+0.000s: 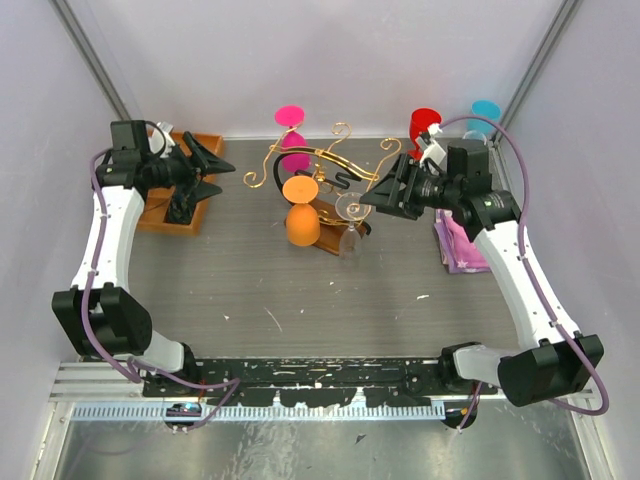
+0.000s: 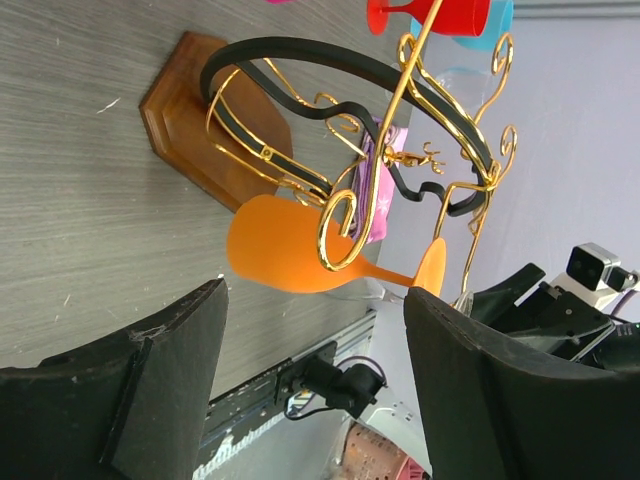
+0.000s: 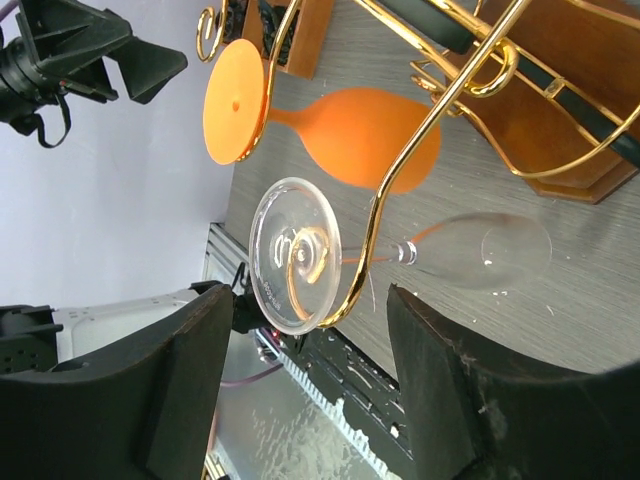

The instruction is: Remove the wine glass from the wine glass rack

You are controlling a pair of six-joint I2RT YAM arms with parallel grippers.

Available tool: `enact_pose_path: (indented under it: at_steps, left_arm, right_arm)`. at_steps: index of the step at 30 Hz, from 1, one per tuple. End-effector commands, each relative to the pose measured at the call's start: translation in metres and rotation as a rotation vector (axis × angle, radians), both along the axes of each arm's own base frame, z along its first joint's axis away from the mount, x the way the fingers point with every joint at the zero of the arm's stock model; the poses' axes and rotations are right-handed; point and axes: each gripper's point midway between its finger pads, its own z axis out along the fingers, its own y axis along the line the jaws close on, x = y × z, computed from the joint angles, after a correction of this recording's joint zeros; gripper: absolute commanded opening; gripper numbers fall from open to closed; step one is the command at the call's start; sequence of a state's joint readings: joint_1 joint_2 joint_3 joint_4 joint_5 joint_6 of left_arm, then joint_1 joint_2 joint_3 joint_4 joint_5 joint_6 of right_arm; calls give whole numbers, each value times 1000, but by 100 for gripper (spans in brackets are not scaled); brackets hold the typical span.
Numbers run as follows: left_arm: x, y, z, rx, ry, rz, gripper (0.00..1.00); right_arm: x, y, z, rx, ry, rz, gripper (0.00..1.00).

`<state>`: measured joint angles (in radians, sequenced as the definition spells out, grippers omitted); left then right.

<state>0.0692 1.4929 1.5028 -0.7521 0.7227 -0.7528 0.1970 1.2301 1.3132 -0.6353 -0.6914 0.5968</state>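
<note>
Clear wine glass [image 3: 295, 255] hangs on the wine glass rack [image 2: 190, 110]; my right gripper [image 1: 372, 192] is spread just right of it, my left gripper [image 1: 228, 178] spread and empty, far left.

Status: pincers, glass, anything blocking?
Left pincer open, empty. Right pincer open, facing clear wine glass on rack. Orange glass alongside; gold hook around stem.

Bystanders on the grey table [image 1: 300, 290]

A compartmented wooden tray [image 1: 155, 218] sat at the back left, dark pieces standing in it, their kind unclear; a pink-and-purple item [image 1: 460, 255], cloth or box, lay at the right edge; a red goblet [image 1: 424, 122] and a cyan goblet [image 1: 486, 110] stood side by side near the back right corner; small white flecks [image 1: 425, 297] dotted the wood-grain top; pale walls [image 1: 330, 50] closed in the scene.
</note>
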Motion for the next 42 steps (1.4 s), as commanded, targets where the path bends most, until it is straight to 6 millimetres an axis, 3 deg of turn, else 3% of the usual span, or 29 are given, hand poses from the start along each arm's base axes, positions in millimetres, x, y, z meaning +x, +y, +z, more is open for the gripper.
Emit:
enact_pose_path:
  at_steps: [1, 20, 42]
  left_arm:
    - [-6, -4, 3, -22, -5, -17, 78]
    - [-4, -6, -5, -37, 15, -23, 78]
    - [-7, -6, -11, -40, 36, -30, 78]
  right_arm:
    - [-2, 10, 23, 56, -93, 35, 67]
    - [0, 28, 30, 77, -111, 80, 64]
    - [-1, 27, 51, 77, -168, 62, 61]
